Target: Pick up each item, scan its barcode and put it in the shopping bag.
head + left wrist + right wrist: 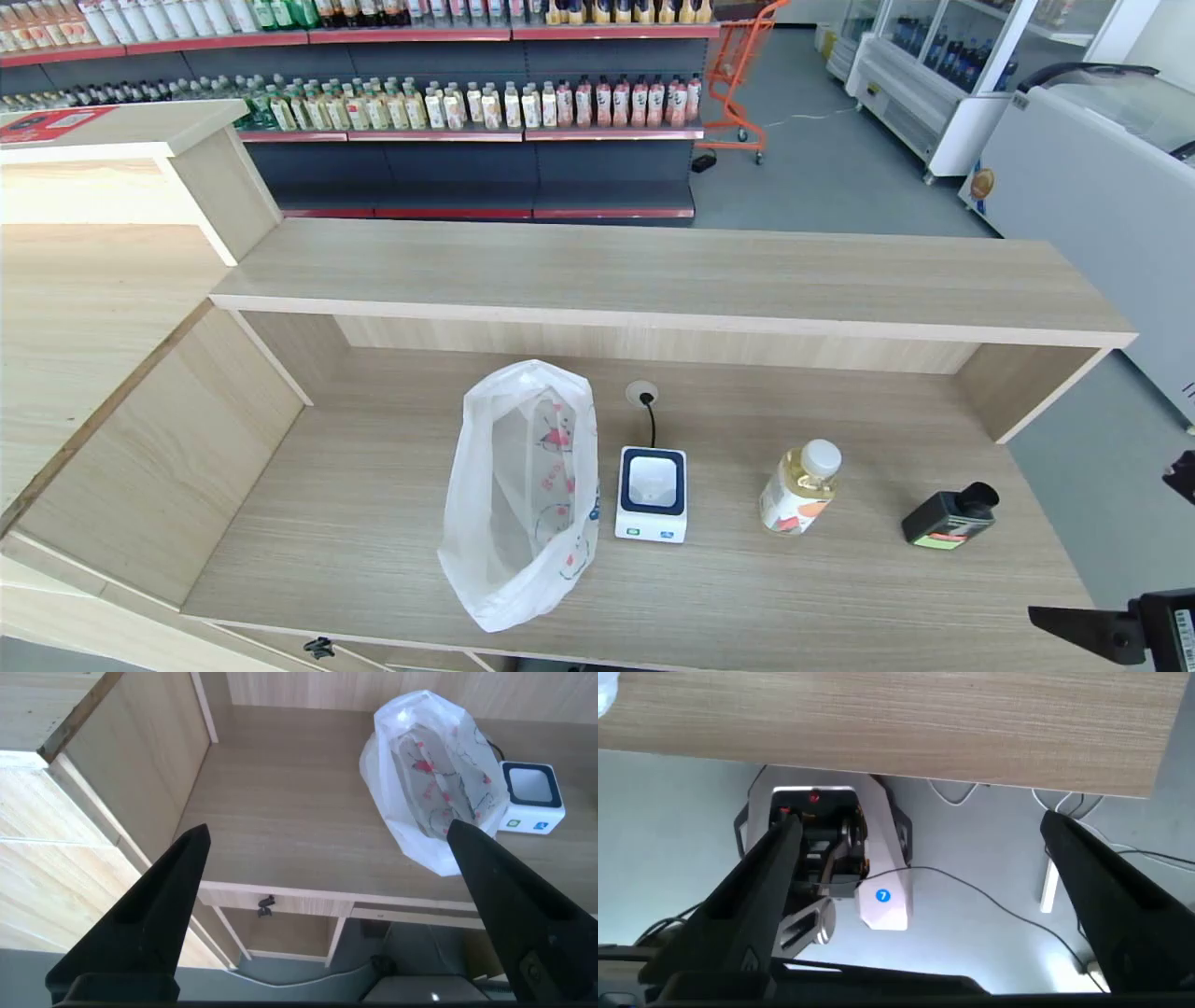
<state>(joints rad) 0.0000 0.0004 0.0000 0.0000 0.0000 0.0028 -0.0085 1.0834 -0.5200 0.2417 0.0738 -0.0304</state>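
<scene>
An open white shopping bag point(523, 495) stands on the wooden counter point(355, 523), left of a small white barcode scanner point(651, 493). Right of the scanner stands a clear bottle point(800, 488) of yellow liquid with a white cap. Farther right a black bottle point(950, 516) stands upright. My right gripper point(920, 905) is open, below and off the counter's front right corner, holding nothing; one of its fingers point(1088, 627) shows there. My left gripper point(327, 915) is open and empty, off the counter's front left, with the bag point(434, 775) and the scanner point(533, 793) beyond it.
A raised ledge point(653, 280) runs along the counter's back, with side walls at both ends. The scanner's cable enters a hole point(641, 393) behind it. Shelves of bottles point(467, 103), an orange cart point(738, 65) and freezers point(1074, 140) stand beyond.
</scene>
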